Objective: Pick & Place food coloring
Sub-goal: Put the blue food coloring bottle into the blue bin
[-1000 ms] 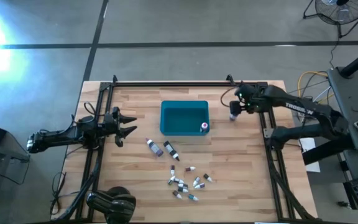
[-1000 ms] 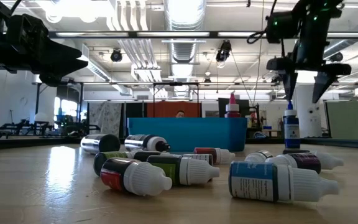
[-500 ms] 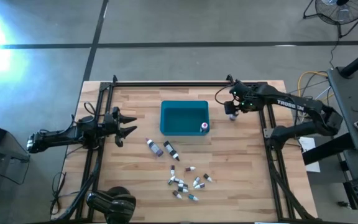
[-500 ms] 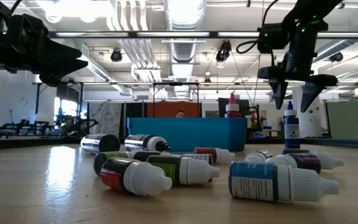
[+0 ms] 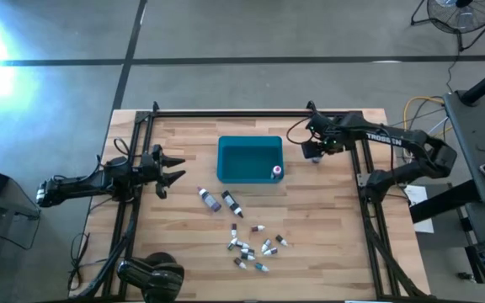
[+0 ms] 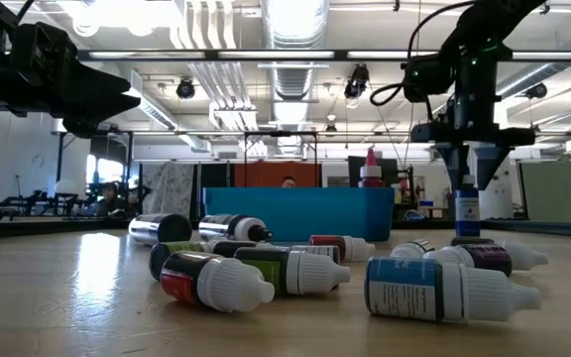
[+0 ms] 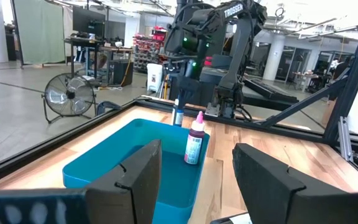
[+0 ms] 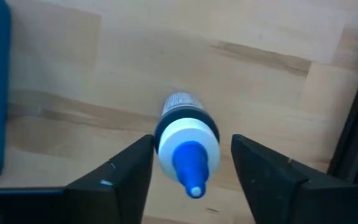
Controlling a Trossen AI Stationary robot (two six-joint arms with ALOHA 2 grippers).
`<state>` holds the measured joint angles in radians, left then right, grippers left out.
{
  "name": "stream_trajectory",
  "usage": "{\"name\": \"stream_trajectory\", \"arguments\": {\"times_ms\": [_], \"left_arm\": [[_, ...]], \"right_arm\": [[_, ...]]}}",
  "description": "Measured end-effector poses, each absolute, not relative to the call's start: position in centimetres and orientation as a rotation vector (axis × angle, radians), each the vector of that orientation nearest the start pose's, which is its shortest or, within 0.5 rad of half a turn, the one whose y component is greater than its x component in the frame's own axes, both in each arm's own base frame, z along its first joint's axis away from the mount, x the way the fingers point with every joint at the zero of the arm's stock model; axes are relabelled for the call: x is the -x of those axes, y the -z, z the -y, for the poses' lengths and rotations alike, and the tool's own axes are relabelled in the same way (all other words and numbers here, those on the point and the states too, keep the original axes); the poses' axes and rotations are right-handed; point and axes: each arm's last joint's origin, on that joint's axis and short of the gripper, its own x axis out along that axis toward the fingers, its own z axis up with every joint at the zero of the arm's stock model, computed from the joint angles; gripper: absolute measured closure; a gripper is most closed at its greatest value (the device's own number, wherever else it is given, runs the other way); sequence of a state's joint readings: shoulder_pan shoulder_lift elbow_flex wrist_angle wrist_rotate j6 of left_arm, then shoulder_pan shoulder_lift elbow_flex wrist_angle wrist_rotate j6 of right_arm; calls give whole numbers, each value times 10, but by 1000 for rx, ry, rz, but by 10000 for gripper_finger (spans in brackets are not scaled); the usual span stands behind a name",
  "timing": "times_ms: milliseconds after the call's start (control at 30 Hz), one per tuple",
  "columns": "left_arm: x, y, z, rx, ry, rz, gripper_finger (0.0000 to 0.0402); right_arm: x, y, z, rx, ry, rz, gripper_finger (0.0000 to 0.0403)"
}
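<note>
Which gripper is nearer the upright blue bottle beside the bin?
Right. The right gripper hangs directly over the blue bottle, fingers open either side. The left gripper waits far across the bin.

The right gripper [image 6: 467, 164] is moving in over the upright blue-capped food coloring bottle [image 6: 466, 206] standing on the desk [image 5: 327, 210] just beside the teal bin [image 5: 249, 160]. A second ago it was hanging off to one side of that bottle; now it is lowering directly above it, its jaws spread to either side of the blue cap [image 8: 190, 163], not touching it.
</note>
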<state>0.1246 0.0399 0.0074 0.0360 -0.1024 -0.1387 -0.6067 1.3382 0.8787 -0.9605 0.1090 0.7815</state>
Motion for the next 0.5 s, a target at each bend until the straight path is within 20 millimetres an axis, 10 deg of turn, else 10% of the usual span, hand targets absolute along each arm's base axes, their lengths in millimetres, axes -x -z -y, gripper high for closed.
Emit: {"name": "stream_trajectory", "arguments": {"times_ms": [500], "left_arm": [[-98,-166,-15,138,-227,19,226]], "right_arm": [[-177,-215,127,-952,1144,-1089,197]]}}
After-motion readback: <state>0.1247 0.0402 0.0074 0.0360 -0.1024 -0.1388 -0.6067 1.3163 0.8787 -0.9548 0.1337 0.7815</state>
